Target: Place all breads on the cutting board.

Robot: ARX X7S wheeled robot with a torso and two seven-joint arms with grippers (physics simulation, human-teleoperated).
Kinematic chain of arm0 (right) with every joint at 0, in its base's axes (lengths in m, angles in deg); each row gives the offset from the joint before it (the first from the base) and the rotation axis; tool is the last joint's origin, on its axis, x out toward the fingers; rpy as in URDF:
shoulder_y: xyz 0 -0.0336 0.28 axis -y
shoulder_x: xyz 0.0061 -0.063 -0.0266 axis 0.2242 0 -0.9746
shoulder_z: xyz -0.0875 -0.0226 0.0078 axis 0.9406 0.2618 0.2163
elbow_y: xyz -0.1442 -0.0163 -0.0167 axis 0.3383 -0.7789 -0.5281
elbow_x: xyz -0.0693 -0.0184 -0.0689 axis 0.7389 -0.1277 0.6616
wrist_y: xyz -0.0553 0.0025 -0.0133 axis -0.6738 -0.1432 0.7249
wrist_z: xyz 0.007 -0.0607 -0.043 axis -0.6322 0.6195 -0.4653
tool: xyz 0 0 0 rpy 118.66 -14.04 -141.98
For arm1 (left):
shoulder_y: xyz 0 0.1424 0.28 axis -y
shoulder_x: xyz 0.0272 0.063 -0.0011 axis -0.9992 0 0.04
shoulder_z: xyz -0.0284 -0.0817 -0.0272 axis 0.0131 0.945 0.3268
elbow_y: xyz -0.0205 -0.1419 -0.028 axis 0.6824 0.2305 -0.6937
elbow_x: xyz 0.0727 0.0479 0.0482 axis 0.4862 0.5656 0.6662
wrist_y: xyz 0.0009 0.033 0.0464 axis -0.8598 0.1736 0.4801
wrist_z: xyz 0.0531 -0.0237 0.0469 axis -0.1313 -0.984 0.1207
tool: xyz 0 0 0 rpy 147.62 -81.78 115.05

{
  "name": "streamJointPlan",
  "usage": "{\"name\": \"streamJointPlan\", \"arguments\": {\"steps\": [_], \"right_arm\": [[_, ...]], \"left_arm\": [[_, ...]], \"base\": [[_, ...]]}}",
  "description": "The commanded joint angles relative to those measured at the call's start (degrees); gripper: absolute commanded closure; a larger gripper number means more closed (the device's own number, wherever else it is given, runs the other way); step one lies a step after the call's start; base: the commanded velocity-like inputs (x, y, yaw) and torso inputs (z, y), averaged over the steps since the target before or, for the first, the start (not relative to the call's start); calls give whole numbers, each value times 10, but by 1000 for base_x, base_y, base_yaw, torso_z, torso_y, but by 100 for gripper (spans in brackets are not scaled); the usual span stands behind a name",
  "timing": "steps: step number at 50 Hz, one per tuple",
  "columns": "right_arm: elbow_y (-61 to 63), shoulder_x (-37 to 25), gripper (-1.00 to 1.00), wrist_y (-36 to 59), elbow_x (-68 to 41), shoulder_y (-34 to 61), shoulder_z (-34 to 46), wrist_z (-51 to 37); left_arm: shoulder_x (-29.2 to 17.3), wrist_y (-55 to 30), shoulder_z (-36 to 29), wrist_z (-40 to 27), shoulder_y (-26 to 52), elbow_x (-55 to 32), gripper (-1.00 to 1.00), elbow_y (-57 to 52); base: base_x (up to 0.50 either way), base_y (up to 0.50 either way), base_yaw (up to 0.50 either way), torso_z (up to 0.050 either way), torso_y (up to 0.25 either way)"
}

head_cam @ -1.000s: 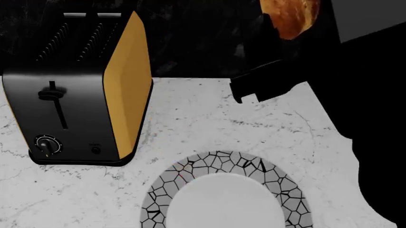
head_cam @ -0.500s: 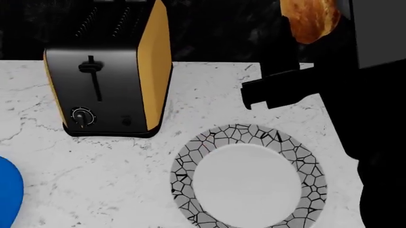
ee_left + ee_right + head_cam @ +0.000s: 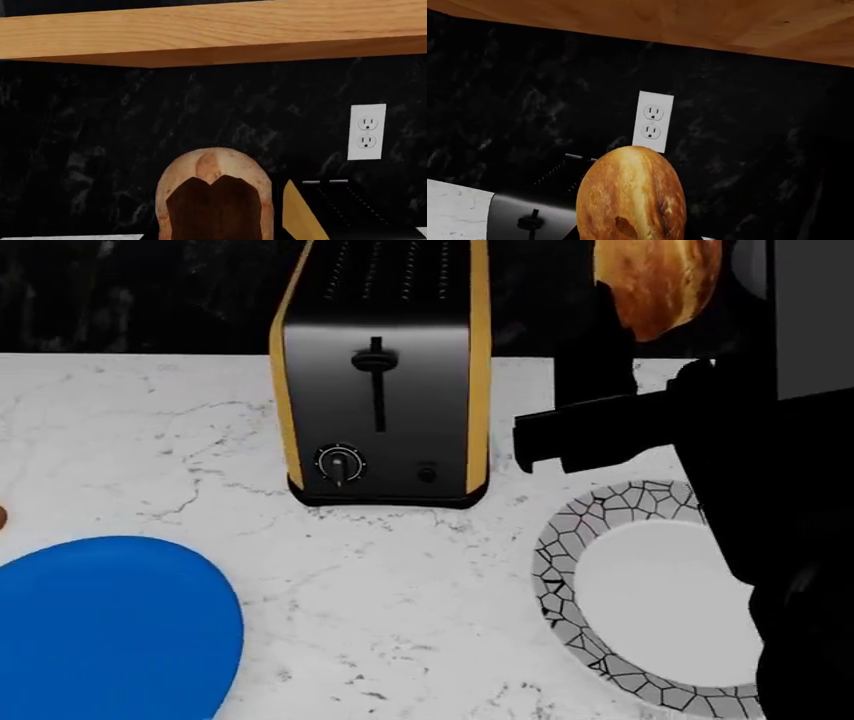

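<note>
A glossy golden-orange bread (image 3: 657, 285) hangs high at the head view's top right, above the black right arm. In the right wrist view this bread (image 3: 630, 197) fills the space at my right gripper (image 3: 630, 236), which is shut on it. In the left wrist view a duller roll (image 3: 213, 172), pale tan with a dark brown patch, sits at my left gripper (image 3: 215, 236), held in the air before the dark wall. The left gripper is outside the head view. The fingers of both are mostly hidden by the breads. The cutting board is out of view but for the tip of a corner at the head view's left edge.
A black and yellow toaster (image 3: 380, 390) stands at the back of the white marble counter (image 3: 400, 610). A round blue plate (image 3: 107, 630) lies front left and a mosaic-rimmed white plate (image 3: 654, 600) front right. A wooden shelf (image 3: 213, 35) and a wall outlet (image 3: 367, 131) are above.
The head view has swung left: the toaster and the mosaic plate slid right in the picture and the blue plate came into view. The golden bread stays held at the top right.
</note>
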Motion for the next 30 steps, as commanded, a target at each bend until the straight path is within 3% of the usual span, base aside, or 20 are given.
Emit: {"name": "streamJointPlan", "arguments": {"steps": [1, 30], "right_arm": [[2, -5, 100, -7, 13, -20, -3, 16], [8, -2, 100, -30, 28, -45, -5, 24]], "left_arm": [[5, 8, 0, -17, 0, -6, 100, 10], [20, 16, 4, -18, -9, 1, 100, 11]], "base": [[0, 500, 0, 0, 0], [0, 500, 0, 0, 0]]}}
